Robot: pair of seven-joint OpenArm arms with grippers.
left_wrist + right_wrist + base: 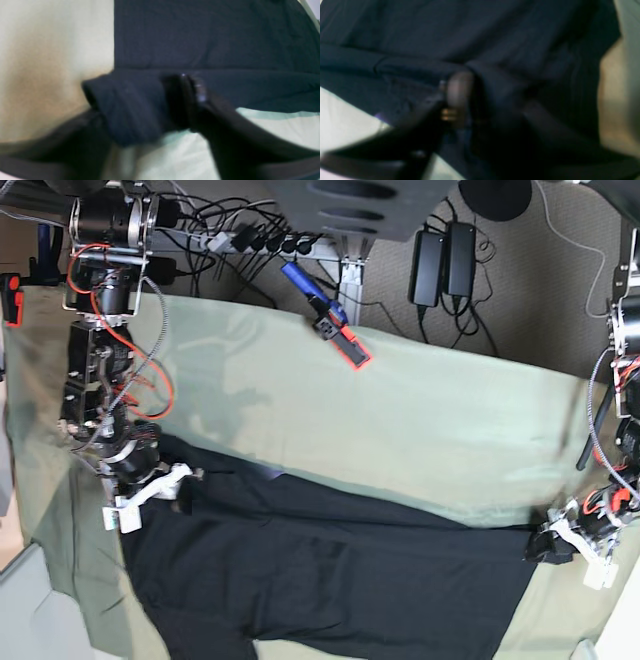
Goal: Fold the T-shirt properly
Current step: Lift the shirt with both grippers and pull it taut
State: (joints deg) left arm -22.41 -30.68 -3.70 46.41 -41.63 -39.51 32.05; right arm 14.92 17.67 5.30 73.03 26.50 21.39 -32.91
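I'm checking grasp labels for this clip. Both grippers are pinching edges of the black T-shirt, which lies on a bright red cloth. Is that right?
Not quite. The cloth under the T-shirt is pale green, not red, as the base view shows. The rest holds: the left gripper and the right gripper are each closed on a fold of the black fabric, seen in the wrist views.

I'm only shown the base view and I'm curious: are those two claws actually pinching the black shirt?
Observer: Yes. The left wrist view shows the left gripper closed on a bunched edge of the T-shirt.
Operator: And the other one?
Observer: The right gripper is shut on a fold of it too.
Operator: Any print visible?
Observer: Just a purple sliver at the hem, in the right wrist view.
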